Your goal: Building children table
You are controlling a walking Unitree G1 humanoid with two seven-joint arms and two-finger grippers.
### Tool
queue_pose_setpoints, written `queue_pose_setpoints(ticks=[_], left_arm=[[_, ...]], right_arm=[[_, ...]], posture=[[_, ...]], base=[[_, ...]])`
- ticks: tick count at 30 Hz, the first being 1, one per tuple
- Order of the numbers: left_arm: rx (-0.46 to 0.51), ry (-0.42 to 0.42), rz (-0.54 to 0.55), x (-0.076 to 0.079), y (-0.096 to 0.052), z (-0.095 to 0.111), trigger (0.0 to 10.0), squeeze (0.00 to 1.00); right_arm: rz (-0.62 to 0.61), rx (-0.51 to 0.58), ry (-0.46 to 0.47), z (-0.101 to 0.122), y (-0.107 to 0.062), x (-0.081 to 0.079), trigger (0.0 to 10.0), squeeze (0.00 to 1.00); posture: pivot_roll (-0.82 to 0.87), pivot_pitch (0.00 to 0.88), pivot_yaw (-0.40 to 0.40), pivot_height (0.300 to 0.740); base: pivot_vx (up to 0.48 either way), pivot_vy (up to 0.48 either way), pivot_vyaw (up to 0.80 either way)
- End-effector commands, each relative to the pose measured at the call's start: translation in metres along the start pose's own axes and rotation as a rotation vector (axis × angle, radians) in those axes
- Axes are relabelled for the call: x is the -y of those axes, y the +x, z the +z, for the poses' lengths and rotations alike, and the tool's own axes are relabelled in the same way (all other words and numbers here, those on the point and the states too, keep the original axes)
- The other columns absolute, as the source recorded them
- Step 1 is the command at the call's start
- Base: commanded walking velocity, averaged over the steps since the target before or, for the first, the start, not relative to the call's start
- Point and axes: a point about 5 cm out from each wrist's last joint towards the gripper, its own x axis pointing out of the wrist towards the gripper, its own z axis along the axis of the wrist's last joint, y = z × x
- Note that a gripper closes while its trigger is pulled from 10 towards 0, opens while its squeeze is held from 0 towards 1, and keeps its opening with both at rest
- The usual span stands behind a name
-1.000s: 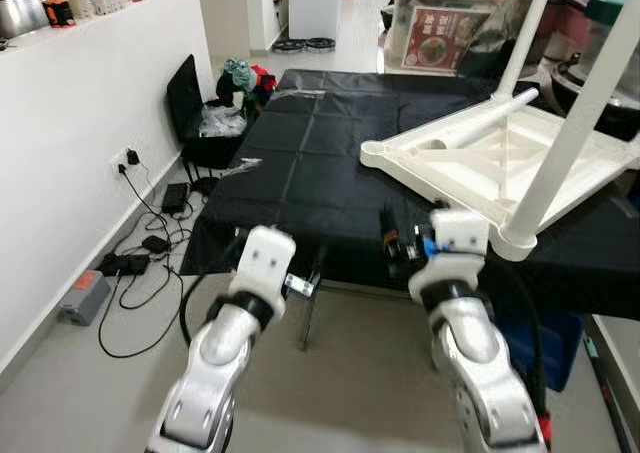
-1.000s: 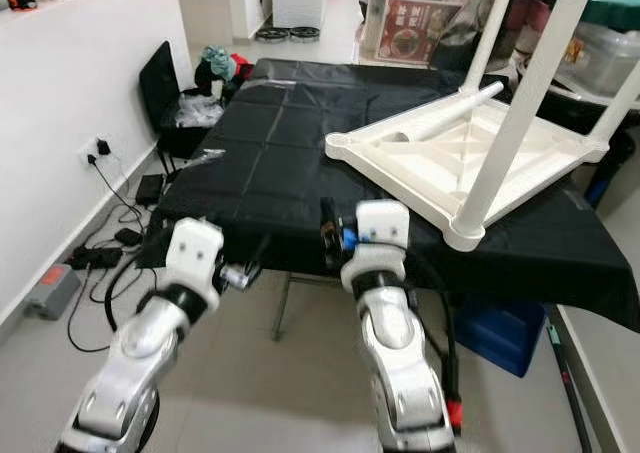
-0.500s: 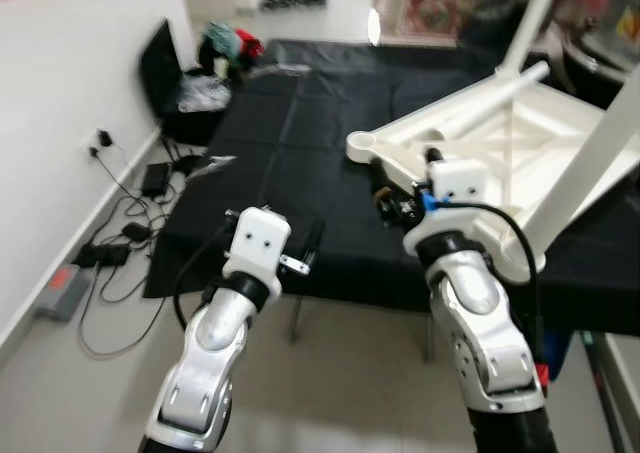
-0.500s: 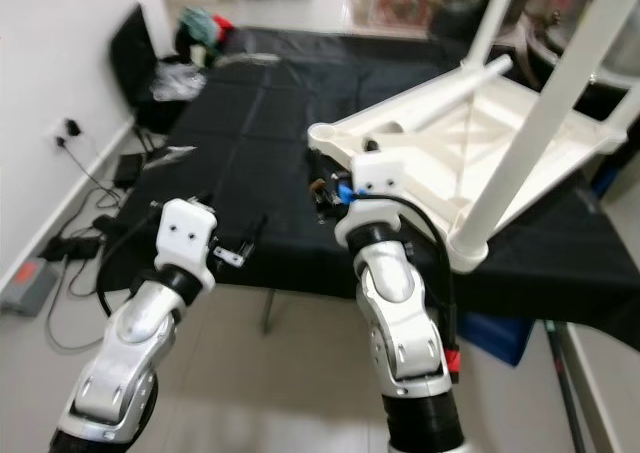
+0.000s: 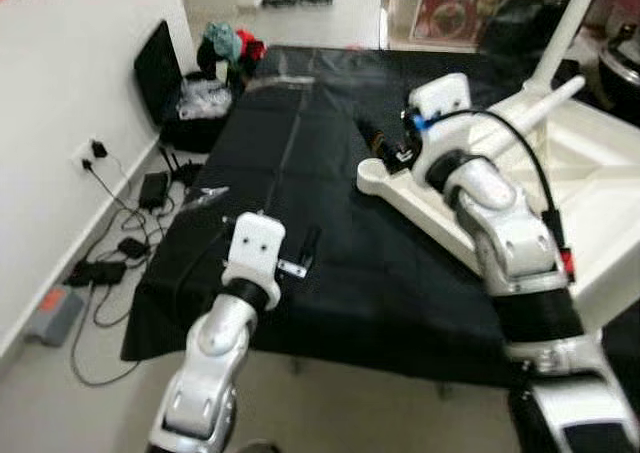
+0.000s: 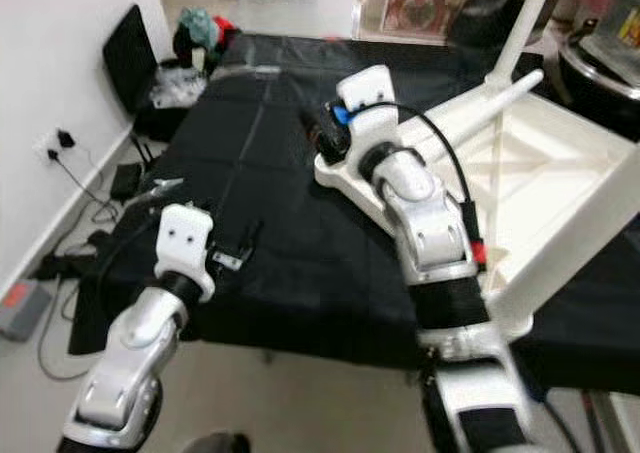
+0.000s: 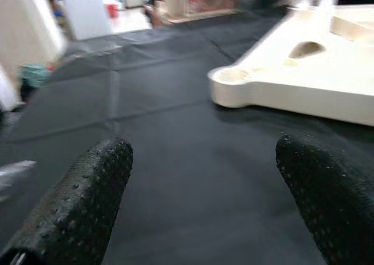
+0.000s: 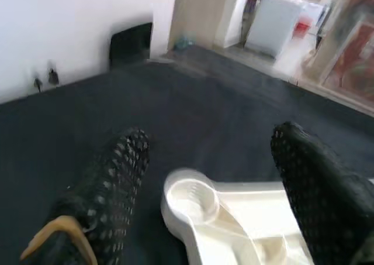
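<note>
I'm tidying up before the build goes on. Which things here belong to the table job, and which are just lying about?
For the job:
- white children's table, upside down on the black cloth
- loose white leg lying on it
- right gripper over its empty corner socket

Lying about:
- cables and chargers on the floor
- black chair with clothes

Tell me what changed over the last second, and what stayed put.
The right gripper rose slightly and reached forward; it now hovers open over the empty leg socket at the left corner of the upturned white table. The left gripper moved farther over the black cloth, open, holding nothing. The camera moved closer. The white table stayed where it lay.
</note>
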Motion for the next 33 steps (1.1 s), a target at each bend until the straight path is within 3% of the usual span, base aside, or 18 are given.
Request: queue_pose_setpoints(ticks=[1,3,9,12,24,33], left_arm=[[-0.017,-0.015,-0.007,0.000,-0.004,-0.002,10.0,0.00],[-0.043,-0.028,-0.040,0.005,-0.008,-0.005,10.0,0.00],[-0.084,-0.059,-0.109,0.015,-0.018,-0.009,10.0,0.00],[-0.138,-0.121,-0.233,0.033,-0.035,-0.012,10.0,0.00],[-0.167,-0.170,-0.263,0.042,-0.059,0.001,10.0,0.00],[-0.185,-0.184,-0.281,0.048,-0.068,0.008,10.0,0.00]], right_arm=[[0.059,-0.025,-0.017,0.002,0.006,-0.007,10.0,0.00],[0.146,-0.162,-0.064,-0.010,0.012,-0.001,10.0,0.00],[0.196,-0.259,-0.089,-0.017,0.015,0.013,10.0,0.00],[0.259,-0.318,-0.091,-0.017,0.020,0.019,10.0,0.00],[0.296,-0.386,-0.159,-0.013,0.035,0.009,10.0,0.00],[0.262,-0.426,-0.193,-0.014,0.037,0.011,10.0,0.00]], posture=[[0.14,0.144,-0.035,0.740],[0.14,0.168,-0.038,0.740],[0.14,0.194,-0.041,0.740],[0.15,0.242,-0.053,0.740],[0.15,0.306,-0.064,0.740],[0.14,0.329,-0.075,0.740]], base=[[0.000,0.000,0.00],[0.000,0.000,0.00],[0.000,0.000,0.00],[0.000,0.000,0.00],[0.000,0.000,0.00],[0.000,0.000,0.00]])
